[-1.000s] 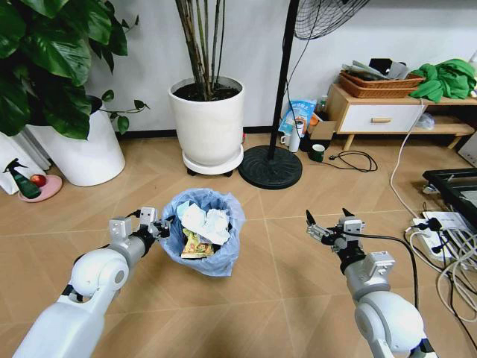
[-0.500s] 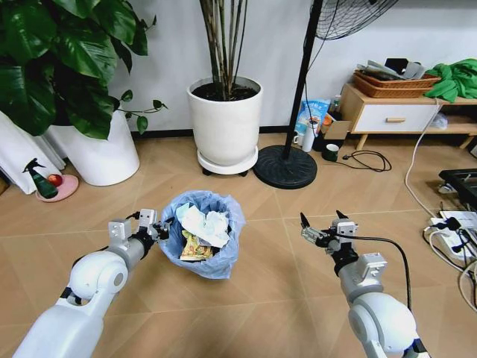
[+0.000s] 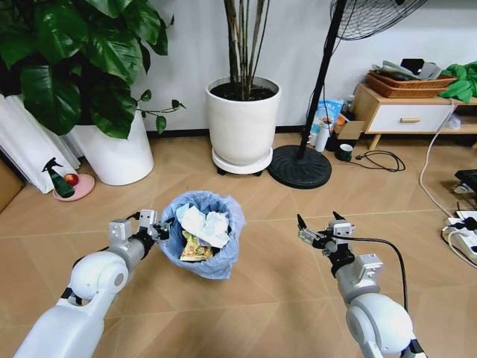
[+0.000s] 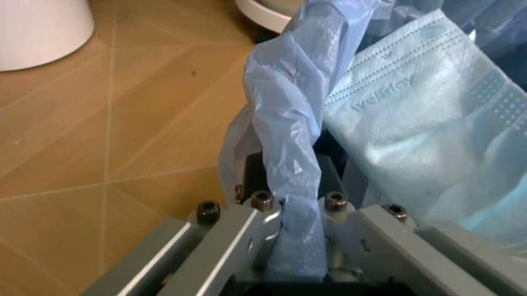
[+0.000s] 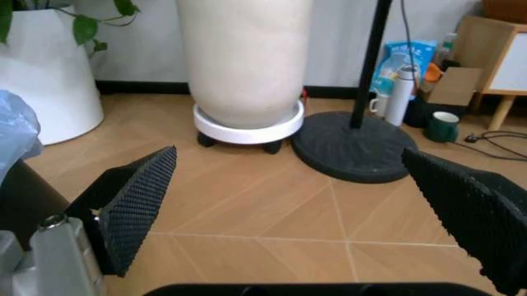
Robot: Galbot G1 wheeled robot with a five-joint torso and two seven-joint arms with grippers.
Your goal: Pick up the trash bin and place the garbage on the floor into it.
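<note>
Head view background slid right since earlier frame: my body turned, the held bin with it. One trash bin (image 3: 203,245), held clear of floor (image 3: 268,276), my left gripper (image 3: 159,228) clamped on its blue-bag rim (image 4: 288,185). Garbage (image 3: 203,230) inside: white tissues, yellow wrapper, blue face mask. My right gripper (image 3: 316,227) spread open, holding nothing, well right of bin. Behind: two white plant pots (image 3: 242,123), one fan stand (image 3: 299,165), one wooden cabinet (image 3: 406,115). Chevron wood flooring.
</note>
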